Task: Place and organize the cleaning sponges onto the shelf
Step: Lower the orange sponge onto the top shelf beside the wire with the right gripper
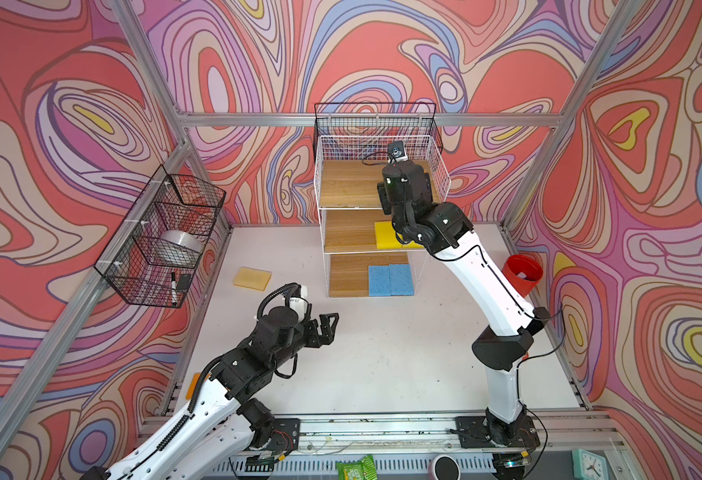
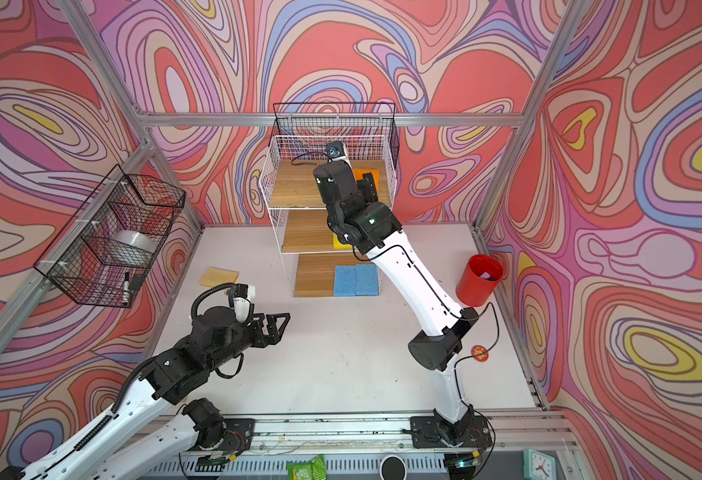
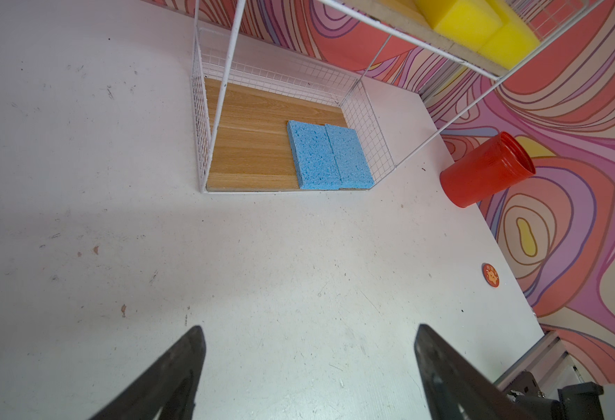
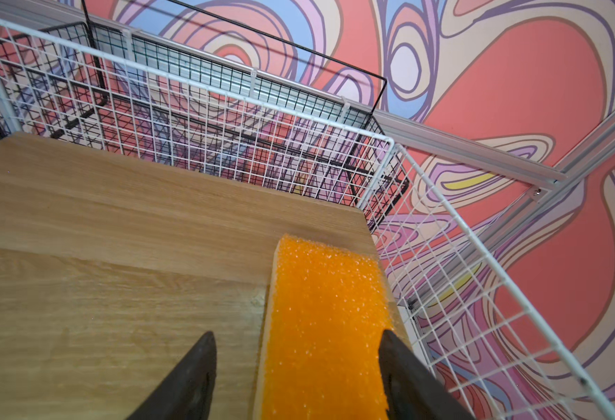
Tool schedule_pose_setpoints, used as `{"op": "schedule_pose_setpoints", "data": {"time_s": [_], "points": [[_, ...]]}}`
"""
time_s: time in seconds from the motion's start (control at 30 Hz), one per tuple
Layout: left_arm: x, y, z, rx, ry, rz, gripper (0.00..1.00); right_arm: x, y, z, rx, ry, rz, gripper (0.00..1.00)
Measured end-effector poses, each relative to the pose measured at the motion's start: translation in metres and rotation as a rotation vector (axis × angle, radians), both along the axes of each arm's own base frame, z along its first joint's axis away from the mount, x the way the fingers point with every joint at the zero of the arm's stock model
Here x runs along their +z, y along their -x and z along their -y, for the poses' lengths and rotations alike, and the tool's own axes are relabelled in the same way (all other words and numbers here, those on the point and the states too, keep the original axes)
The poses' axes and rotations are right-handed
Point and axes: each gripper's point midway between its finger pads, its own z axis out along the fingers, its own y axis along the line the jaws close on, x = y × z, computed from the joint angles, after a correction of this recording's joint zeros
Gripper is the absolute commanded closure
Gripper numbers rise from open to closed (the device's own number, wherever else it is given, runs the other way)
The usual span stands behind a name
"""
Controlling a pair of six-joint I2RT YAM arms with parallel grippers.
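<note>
The shelf (image 1: 374, 136) stands at the back of the table. Two blue sponges (image 1: 391, 280) lie side by side on its bottom board and two yellow sponges (image 3: 469, 22) on the middle one. My right gripper (image 4: 297, 332) reaches over the top board, open. An orange sponge (image 4: 328, 320) lies flat there by the wire side, between the fingers. One finger is clear of it and the other is at its edge. A tan-faced sponge (image 1: 252, 278) lies on the table to the left of the shelf. My left gripper (image 3: 309, 327) hovers open and empty over bare table.
A red cup (image 1: 521, 274) stands upright near the right wall, with a small red-orange disc (image 2: 480, 353) on the table near it. A black wire basket (image 1: 162, 241) hangs on the left wall, another black basket (image 1: 374, 120) behind the shelf top. An orange strip (image 1: 193, 382) shows beside the left arm.
</note>
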Motion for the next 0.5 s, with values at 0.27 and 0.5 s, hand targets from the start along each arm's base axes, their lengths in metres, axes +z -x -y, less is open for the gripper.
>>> {"op": "schedule_pose_setpoints", "data": {"time_s": [0.27, 0.5], "points": [[0.0, 0.0, 0.0, 0.0, -0.001, -0.001, 0.09, -0.006, -0.003, 0.003, -0.012, 0.005, -0.01, 0.28], [-0.001, 0.0, 0.0, 0.0, -0.001, -0.002, 0.09, -0.006, -0.004, 0.012, -0.041, 0.009, -0.007, 0.29]]}}
